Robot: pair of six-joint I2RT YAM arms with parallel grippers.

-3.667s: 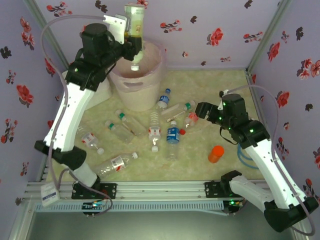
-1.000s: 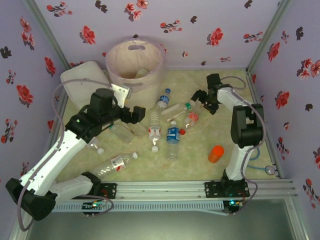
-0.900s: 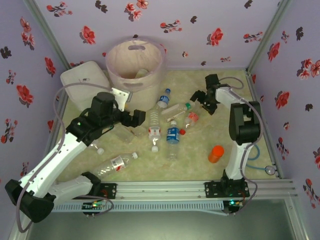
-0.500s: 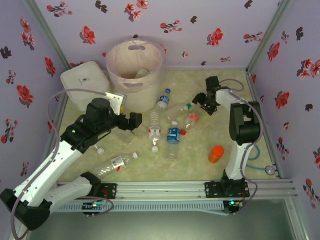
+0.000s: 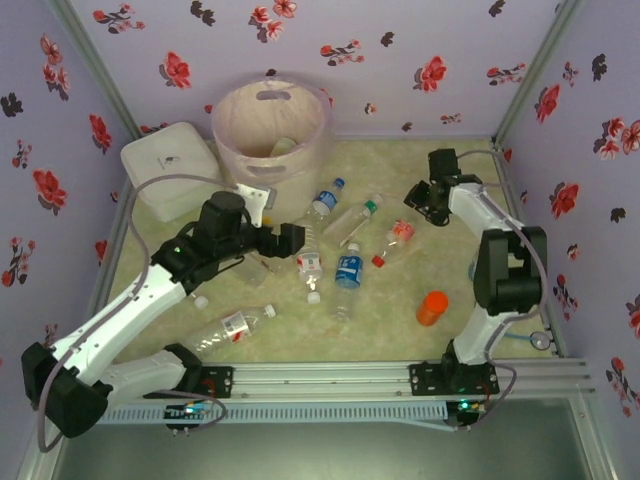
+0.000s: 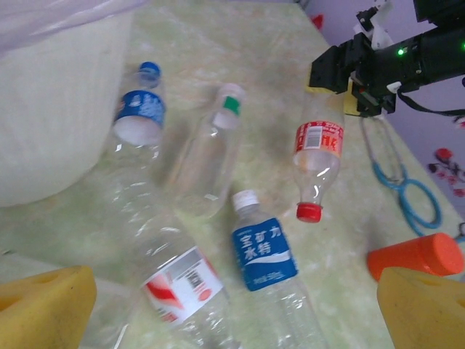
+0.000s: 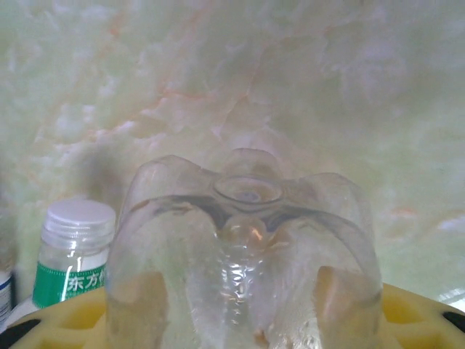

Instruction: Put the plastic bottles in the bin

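Observation:
The pale pink bin (image 5: 270, 130) stands at the back left with a bottle inside. Several clear plastic bottles lie on the floor. My left gripper (image 5: 290, 238) (image 6: 232, 313) hangs open above a red-labelled bottle (image 6: 174, 280) (image 5: 308, 262) and a blue-labelled bottle (image 6: 263, 251) (image 5: 347, 272). My right gripper (image 5: 420, 203) (image 7: 247, 309) is shut on the base (image 7: 247, 233) of the red-capped bottle (image 5: 393, 240) (image 6: 317, 153), which is lifted off the floor. A blue-capped bottle (image 5: 325, 200) and a green-banded bottle (image 5: 356, 217) (image 7: 73, 254) lie near the bin.
A white lidded box (image 5: 170, 180) sits left of the bin. An orange container (image 5: 432, 307) (image 6: 414, 254) lies at the right front. Two more bottles (image 5: 232, 325) (image 5: 185, 283) lie under the left arm. A blue cable loop (image 6: 407, 196) lies by the right wall.
The left arm came down from the bin, where it held a bottle, and its open gripper moved over the bottles. The right gripper pulled the red-capped bottle rightward.

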